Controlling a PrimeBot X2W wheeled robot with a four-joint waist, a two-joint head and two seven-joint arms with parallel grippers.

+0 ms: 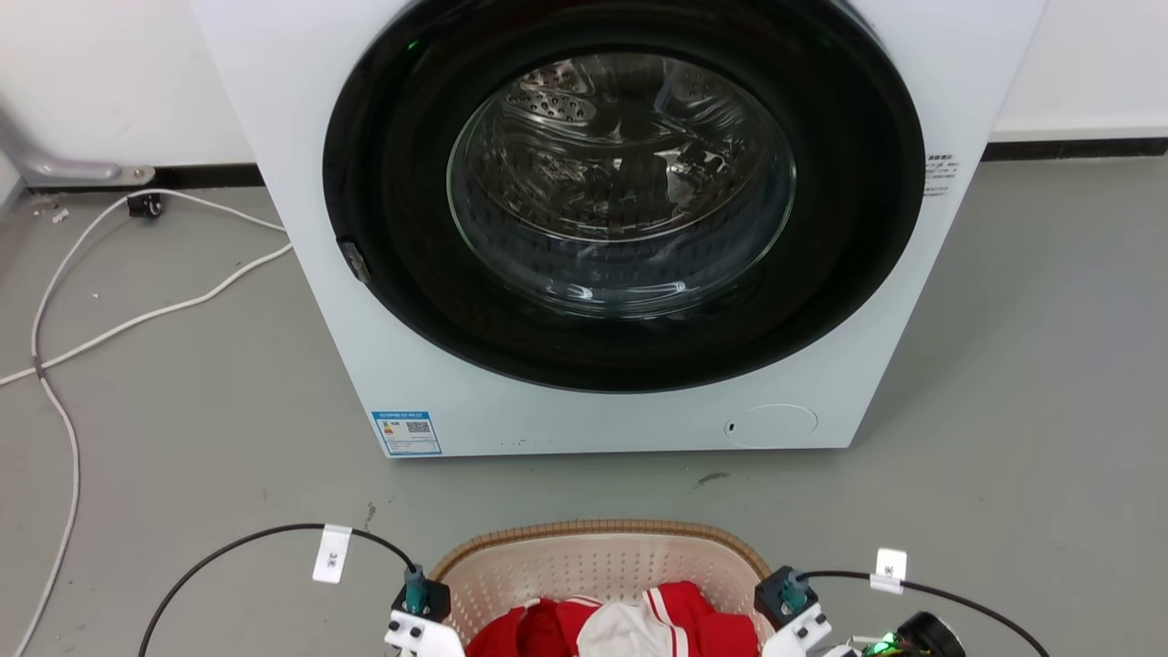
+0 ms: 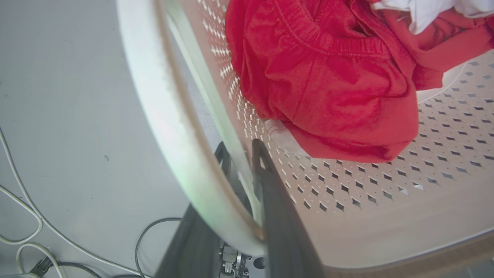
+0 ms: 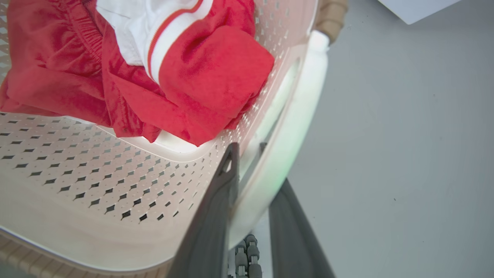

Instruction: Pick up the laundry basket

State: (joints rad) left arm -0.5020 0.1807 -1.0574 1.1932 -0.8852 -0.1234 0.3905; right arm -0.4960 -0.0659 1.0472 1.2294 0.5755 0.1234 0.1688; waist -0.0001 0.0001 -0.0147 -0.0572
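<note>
Nearest, the left end effector straddles one side of the laundry basket. One dark finger is inside against the perforated wall, the other outside, and the pair is pinched onto the white side handle. On the basket's opposite side the right end effector is closed the same way on the other white handle. Between the two handles, inside the basket, lie a red garment with an elastic waistband and a white piece with red stripes. Under the basket is the grey floor; I cannot tell whether the basket rests on it or is just off it. Beyond the basket's far rim stands the front-loading washer, near, its round glass door facing the basket.

The risks, as I judge them:
- Smooth plastic could slip out of these narrow pinches.
- One arm rising faster than the other would tip the basket and slide the clothes out.
- Squeezing inward would bow the thin walls.
- Any forward swing would knock the far rim against the washer
</note>
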